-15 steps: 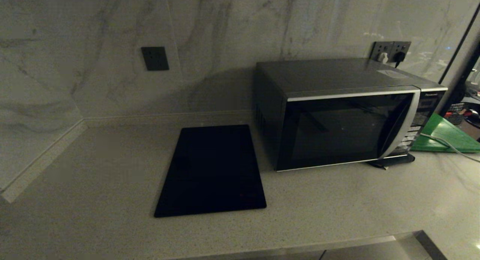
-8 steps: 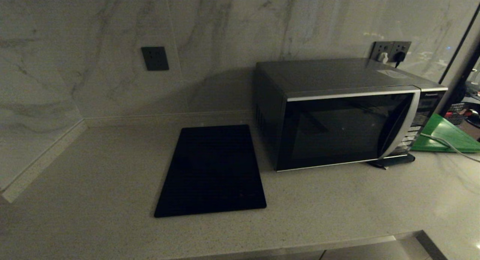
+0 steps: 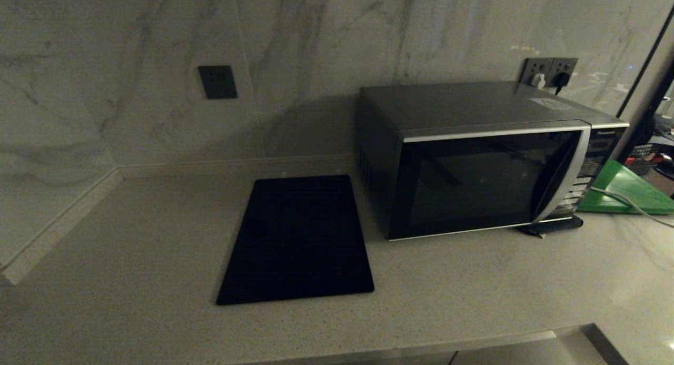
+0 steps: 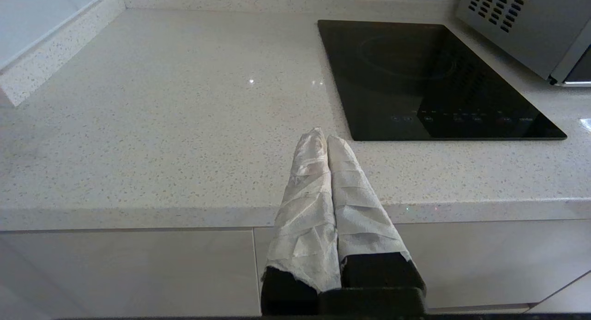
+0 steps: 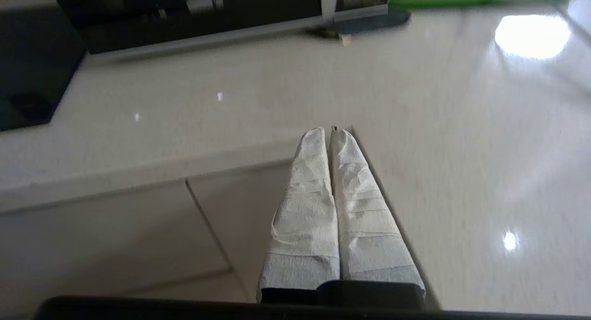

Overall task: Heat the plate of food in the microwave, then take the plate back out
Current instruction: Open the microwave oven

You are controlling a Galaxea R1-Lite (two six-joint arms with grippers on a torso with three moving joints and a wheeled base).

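Observation:
The black-and-silver microwave [image 3: 484, 159] stands on the counter at the right, its dark glass door closed; a corner of it [image 4: 531, 29] shows in the left wrist view and its lower front edge [image 5: 198, 24] in the right wrist view. The plate of food is out of view. My left gripper [image 4: 323, 137] hangs shut and empty at the counter's front edge, left of the microwave. My right gripper [image 5: 328, 131] is shut and empty too, at the counter's front edge before the microwave. Neither arm shows in the head view.
A flat black rectangular cooktop [image 3: 297, 238] lies left of the microwave. A green board [image 3: 626, 188] leans behind the microwave's right side, with a white cable [image 3: 621, 199] across it. Wall sockets [image 3: 547, 72] sit behind. The marble wall closes off the back and left.

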